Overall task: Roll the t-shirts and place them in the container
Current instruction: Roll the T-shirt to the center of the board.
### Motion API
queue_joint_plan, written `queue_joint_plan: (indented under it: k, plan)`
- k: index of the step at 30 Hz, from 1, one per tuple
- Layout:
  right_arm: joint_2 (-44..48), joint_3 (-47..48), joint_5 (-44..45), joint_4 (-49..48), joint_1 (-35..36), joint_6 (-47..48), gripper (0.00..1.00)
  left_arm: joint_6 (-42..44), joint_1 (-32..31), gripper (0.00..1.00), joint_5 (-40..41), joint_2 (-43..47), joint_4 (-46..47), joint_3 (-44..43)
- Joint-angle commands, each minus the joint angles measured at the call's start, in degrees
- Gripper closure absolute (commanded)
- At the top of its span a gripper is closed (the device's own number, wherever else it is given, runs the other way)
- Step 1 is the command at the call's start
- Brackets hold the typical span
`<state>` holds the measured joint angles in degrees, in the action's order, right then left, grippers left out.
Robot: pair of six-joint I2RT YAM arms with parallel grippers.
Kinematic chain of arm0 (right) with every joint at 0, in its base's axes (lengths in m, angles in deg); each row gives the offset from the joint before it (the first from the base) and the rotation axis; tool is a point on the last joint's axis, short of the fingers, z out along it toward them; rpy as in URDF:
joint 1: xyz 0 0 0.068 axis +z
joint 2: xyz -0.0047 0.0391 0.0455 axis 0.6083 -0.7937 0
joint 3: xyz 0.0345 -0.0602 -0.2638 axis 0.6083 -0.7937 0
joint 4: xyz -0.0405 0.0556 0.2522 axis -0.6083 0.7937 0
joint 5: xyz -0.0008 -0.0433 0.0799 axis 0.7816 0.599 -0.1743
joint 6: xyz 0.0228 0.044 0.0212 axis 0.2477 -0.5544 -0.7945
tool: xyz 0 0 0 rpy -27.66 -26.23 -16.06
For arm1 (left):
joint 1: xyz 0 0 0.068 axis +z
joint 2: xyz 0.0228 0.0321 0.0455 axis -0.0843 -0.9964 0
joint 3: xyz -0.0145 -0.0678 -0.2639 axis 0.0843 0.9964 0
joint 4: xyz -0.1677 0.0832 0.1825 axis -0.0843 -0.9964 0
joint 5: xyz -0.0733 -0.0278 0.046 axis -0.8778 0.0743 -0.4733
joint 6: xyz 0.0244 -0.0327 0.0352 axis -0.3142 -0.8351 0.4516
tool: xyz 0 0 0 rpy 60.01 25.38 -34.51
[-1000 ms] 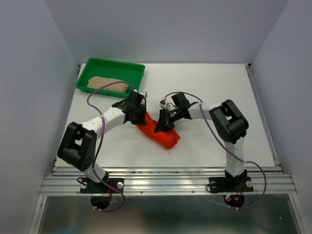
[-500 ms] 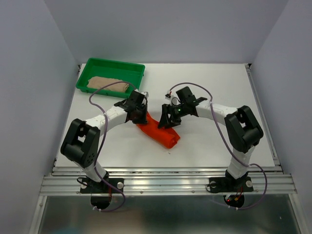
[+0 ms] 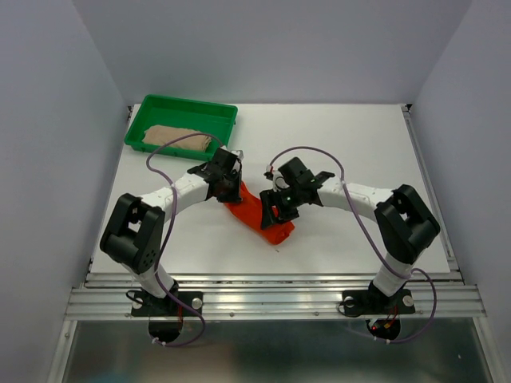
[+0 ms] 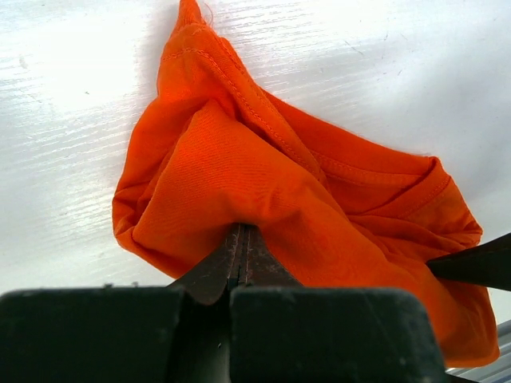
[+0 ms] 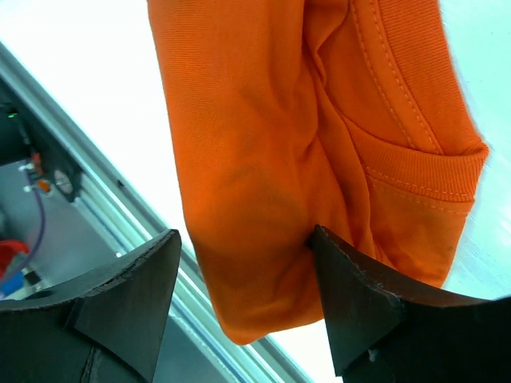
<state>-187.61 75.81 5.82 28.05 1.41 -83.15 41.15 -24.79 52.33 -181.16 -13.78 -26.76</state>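
Left gripper [image 4: 242,239]: jaws together, clamped on a fold of the orange-red t-shirt [image 4: 263,183]. The cloth bunches ahead of the tips and lies on the white table [image 4: 72,88].

Right gripper [image 5: 243,239]: jaws apart, 1 on each side of the shirt's bundled end. The ribbed collar sits just ahead of 1 tip.

The 2 grippers are near each other, at opposite ends of the bundle.

Beige t-shirt [image 3: 176,137]: lying in the green tray [image 3: 185,104], well apart from both sets of jaws, out beyond the left pair.

We see a white table [image 3: 359,144] carrying a green tray [image 3: 192,104] at far left and an orange t-shirt [image 3: 271,228] mid-table.
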Motion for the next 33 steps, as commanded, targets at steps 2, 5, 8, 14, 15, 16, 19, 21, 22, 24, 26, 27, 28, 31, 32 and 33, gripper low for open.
queue_joint_plan:
  k: [2,5,8,14,15,16,19,21,22,24,26,27,28,31,32,33]
  plan:
    - [1.4,0.1,7.6,1.5,3.3,0.0,0.28,0.3,-0.3,1.00,1.4,-0.1,0.3,-2.1]
    - [0.3,0.2,10.6,1.6,4.6,-0.5,0.34,0.3,-0.3,1.00,1.6,-0.1,0.0,-2.3]
    - [-0.2,-0.2,11.8,1.3,5.2,-1.1,0.43,0.3,-0.3,1.00,1.6,0.0,-0.1,-2.5]
    - [-0.5,-1.6,12.8,1.0,5.2,-1.2,0.67,0.5,-0.1,1.00,2.1,-0.1,-0.4,-2.6]
    - [-0.4,-1.6,12.5,1.0,5.2,-1.1,0.71,0.5,-0.1,1.00,2.3,0.0,-0.5,-2.7]
    - [-0.3,-1.7,11.5,1.0,5.2,-0.9,0.78,0.5,-0.1,1.00,2.3,0.0,-0.6,-2.7]
    - [0.2,-1.7,7.4,-0.1,5.2,0.0,0.86,0.6,0.0,1.00,2.4,0.3,-0.9,-2.9]
    - [0.3,-2.0,2.2,-1.2,4.5,1.0,0.92,0.8,0.0,1.00,2.6,0.5,-1.1,-3.1]
    - [0.2,-2.1,0.6,-1.5,3.7,1.5,0.94,0.9,0.0,1.00,2.6,0.8,-1.1,-3.0]
    - [-0.1,-2.6,-3.1,-2.0,2.8,2.8,0.97,1.0,0.0,1.00,2.7,0.9,-1.4,-3.1]
    - [-0.4,-2.9,-6.0,-2.0,1.2,4.3,0.99,1.0,0.0,1.00,2.7,0.9,-1.5,-3.2]
    - [-0.4,-3.1,-7.0,-1.9,1.2,4.8,0.99,1.0,0.1,1.00,2.6,1.0,-1.5,-3.2]
    - [-0.2,-3.2,-8.1,-1.9,0.5,5.4,0.99,1.0,0.0,1.00,2.5,1.1,-1.5,-3.1]
    - [0.6,-3.8,-10.3,-1.9,-1.0,6.0,0.99,1.0,0.0,1.00,2.3,1.2,-1.5,-3.2]
    - [0.7,-4.1,-10.8,-2.0,-1.5,6.1,0.99,1.1,0.1,1.00,2.3,1.2,-1.5,-3.3]
    - [1.0,-4.7,-11.2,-2.0,-2.4,6.1,0.99,1.1,0.1,1.00,2.0,1.2,-1.5,-3.5]
